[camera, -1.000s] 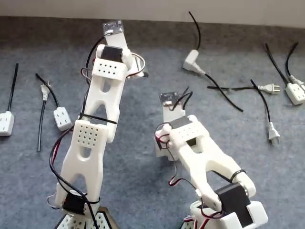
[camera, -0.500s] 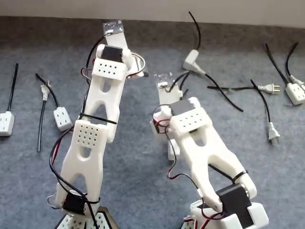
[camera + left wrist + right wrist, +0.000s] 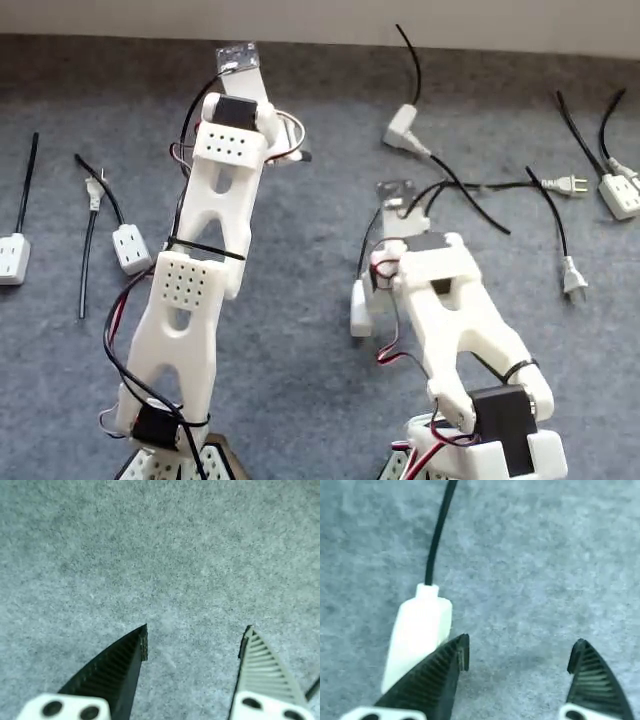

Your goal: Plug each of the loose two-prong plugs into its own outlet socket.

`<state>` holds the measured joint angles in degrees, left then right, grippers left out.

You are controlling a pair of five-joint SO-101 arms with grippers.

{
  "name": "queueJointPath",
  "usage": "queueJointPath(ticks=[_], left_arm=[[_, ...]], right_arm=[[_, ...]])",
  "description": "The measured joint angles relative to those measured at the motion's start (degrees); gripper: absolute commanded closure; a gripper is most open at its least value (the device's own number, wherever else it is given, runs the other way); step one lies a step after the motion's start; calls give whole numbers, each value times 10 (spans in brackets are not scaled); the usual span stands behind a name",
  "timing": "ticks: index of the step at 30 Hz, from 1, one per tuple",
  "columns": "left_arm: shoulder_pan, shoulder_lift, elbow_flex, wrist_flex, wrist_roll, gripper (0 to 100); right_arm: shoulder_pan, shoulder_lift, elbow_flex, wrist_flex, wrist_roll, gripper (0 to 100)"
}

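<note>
Step in hand: right gripper moving off to the right, nothing gripped. Right gripper [image 3: 522, 645] jaws wide, empty, low over carpet [image 3: 150, 540]. White cord-end block [image 3: 420, 630] sits just beside its dark finger [image 3: 447, 667], outside gap, black cord [image 3: 440, 525] running off far end; we can't tell plug from socket. Left gripper [image 3: 196, 635] wide too, empty, over bare carpet. We judge next move: shift right gripper further right, leaving block on carpet. Loose plug [image 3: 570, 183] lies near outlet socket [image 3: 620, 195], unplugged.

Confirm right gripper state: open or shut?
Open. In the right wrist view the right gripper has its fingertips wide apart over bare carpet; the white cord block lies beside one finger, ungripped.
</note>
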<state>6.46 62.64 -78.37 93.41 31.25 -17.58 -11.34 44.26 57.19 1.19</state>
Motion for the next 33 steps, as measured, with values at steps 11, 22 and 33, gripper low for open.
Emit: queueJointPath(ticks=[11, 22, 33], left_arm=[[0, 0, 0, 0, 0, 701], [0, 0, 0, 0, 0, 701], [0, 34, -3, 0, 0, 701]], right_arm=[[-87, 0, -47, 29, -21, 684], [342, 4, -324, 91, 105, 684], [482, 320, -538, -179, 166, 684]])
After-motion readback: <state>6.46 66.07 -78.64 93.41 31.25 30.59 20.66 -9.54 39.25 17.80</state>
